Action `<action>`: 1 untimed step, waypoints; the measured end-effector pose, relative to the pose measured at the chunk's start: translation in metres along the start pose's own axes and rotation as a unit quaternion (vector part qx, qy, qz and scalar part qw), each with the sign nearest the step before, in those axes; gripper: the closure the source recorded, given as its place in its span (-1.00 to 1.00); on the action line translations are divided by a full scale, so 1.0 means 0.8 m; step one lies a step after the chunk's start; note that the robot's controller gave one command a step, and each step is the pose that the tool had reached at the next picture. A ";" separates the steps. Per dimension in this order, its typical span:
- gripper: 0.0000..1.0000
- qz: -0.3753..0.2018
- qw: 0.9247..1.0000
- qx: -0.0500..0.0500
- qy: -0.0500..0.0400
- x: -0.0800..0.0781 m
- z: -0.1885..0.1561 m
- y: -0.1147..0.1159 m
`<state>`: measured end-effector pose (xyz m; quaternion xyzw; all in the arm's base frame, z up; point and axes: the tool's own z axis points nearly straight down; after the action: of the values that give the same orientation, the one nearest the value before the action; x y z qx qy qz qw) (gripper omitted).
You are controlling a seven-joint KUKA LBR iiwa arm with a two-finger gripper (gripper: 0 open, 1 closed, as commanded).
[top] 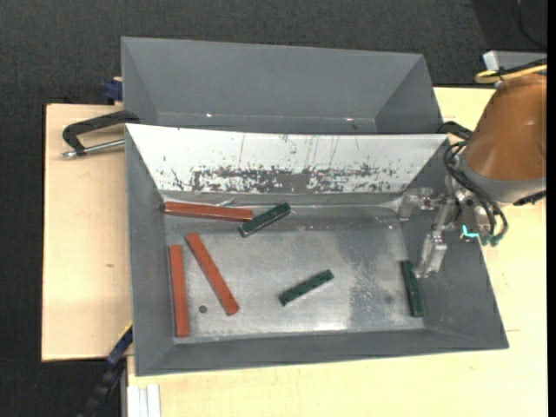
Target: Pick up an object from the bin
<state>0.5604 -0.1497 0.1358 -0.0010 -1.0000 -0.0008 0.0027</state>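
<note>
Here the pincer [429, 261] hangs over right-hand green bar [411, 290].

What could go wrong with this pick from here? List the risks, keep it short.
1. The gripper hangs near one end of the dark green stick, the end towards the bin's back, not over its middle. Gripped there, the stick might tilt or slip out.
2. That stick lies along the foot of the bin's right wall. Coming down, the gripper could scrape the wall or push the stick aside rather than take it.
</note>
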 end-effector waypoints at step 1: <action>-1.00 -0.001 1.000 0.001 -0.004 -0.003 -0.006 0.001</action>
<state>0.5626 -0.1492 0.1402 0.0001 -1.0000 -0.0001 -0.0014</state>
